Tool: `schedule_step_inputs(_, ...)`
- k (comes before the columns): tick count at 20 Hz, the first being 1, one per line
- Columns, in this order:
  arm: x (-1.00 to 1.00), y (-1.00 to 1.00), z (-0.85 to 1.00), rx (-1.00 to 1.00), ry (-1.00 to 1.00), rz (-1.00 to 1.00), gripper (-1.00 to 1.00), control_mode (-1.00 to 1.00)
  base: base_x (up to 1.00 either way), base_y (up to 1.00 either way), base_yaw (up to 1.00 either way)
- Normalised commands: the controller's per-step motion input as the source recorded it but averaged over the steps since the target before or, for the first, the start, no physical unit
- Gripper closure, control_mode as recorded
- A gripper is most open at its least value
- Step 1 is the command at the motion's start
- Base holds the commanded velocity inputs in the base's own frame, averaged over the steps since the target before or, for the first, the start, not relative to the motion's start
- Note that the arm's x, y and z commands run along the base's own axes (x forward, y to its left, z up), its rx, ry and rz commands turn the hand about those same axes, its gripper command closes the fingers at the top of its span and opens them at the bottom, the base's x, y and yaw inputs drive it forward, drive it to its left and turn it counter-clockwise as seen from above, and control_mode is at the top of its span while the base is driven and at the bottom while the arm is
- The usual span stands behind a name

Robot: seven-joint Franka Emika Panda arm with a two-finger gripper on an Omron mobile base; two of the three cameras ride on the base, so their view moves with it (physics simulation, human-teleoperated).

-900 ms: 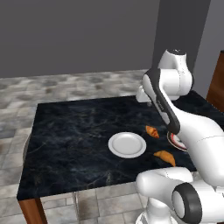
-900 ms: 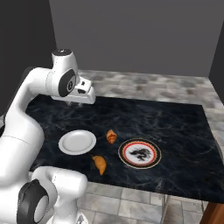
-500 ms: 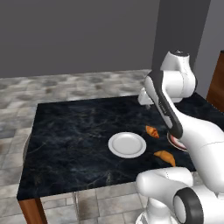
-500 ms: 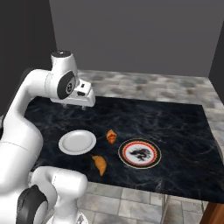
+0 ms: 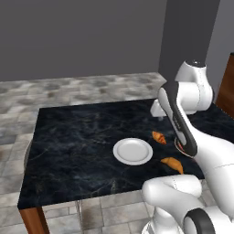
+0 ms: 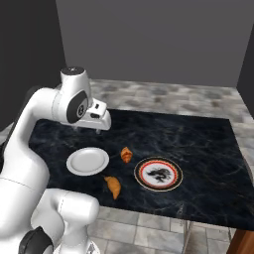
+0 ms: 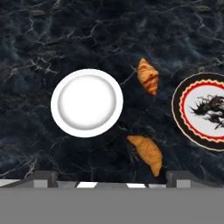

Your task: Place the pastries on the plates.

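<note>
Text or brand marks: none readable anywhere. Patterned plate (image 6: 158, 173) has a white centre with a dark swirl motif and a red/dark scalloped rim, no lettering I can make out.

Layout on the black marble table (image 5: 73, 132):
- White plate (image 5: 133, 151) sits mid-table toward the near edge, nothing on it.
- Far croissant (image 6: 126, 154) lies on the tabletop between the two plates, touching neither.
- Near croissant (image 6: 113, 186) lies on the tabletop closer to the near edge, just beside the white plate, apart from both plates.
- Patterned plate is bare too; in the left base view it is mostly hidden behind the arm.

Gripper (image 6: 89, 128) hangs high over the near part of the table, well above and apart from everything. Hand view looks straight down on both plates and both croissants; the two finger tips (image 7: 41, 177) sit at opposite sides of the bottom edge, so the jaws stand wide apart with nothing between them.

Versus the earlier frames: plates and croissants unchanged in place. Arm posture shifted a little, with the hand ending slightly lower and nearer the table than at the start. Jaw spacing in those earlier frames is too small to tell.
</note>
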Motion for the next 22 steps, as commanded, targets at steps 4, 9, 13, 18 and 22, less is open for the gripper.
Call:
schedule_step_inputs(4, -0.18, -0.14, -0.15, 0.0, 0.0, 0.0, -1.0, -1.0, 0.0, 0.0, 0.0)
schedule_step_inputs(9, -0.21, -0.11, -0.21, 0.0, 0.02, 0.0, -1.0, -1.0, 0.0, 0.0, 0.0)
schedule_step_inputs(13, -0.24, -0.11, -0.29, 0.0, 0.04, 0.0, -1.0, -1.0, 0.0, 0.0, 0.0)
schedule_step_inputs(18, -0.23, -0.14, -0.35, 0.0, 0.05, 0.0, -1.0, -1.0, 0.0, 0.0, 0.0)
schedule_step_inputs(22, -0.13, -0.22, -0.25, 0.0, 0.0, 0.0, -1.0, -1.0, 0.0, 0.0, 0.0)
